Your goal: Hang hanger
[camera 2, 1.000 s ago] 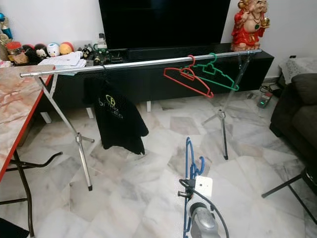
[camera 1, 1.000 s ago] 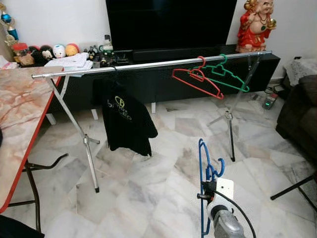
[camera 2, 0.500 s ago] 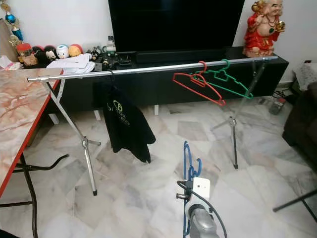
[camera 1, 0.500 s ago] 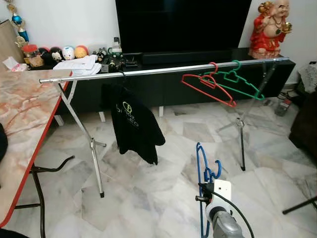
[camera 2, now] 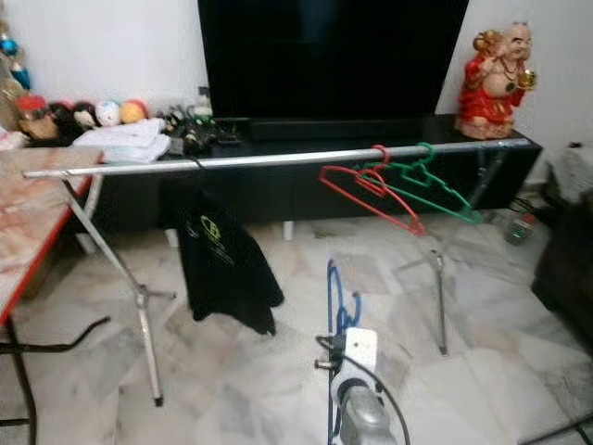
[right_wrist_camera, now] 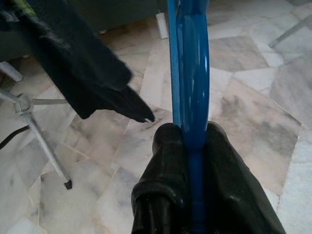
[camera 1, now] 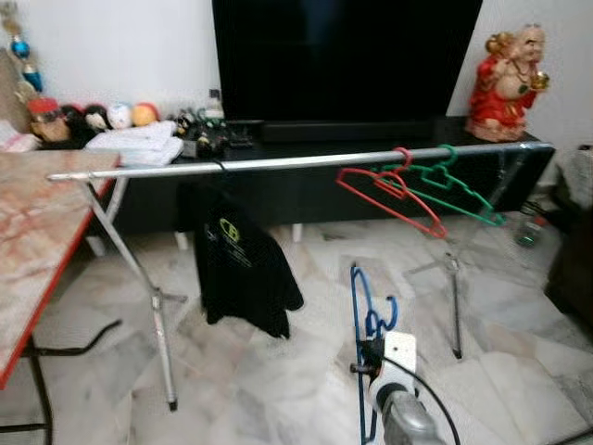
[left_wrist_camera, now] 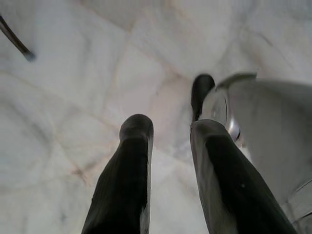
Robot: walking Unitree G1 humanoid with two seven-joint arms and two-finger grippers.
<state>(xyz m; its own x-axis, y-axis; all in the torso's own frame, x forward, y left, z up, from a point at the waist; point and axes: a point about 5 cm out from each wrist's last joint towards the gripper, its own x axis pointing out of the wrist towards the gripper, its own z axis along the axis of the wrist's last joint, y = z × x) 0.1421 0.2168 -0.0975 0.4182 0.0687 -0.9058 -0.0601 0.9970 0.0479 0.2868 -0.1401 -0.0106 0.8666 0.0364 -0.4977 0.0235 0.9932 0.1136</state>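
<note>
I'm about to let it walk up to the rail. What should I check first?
1. Right gripper shut on the blue hanger: ok.
2. Hanger hook pointing up: ok.
3. Free stretch of rail between the black shirt and the red hanger: ok.
4. Hanger raised to rail height: not ok.
5. Left gripper idle: ok.
6. Picture sharp: not ok, blurred.
</note>
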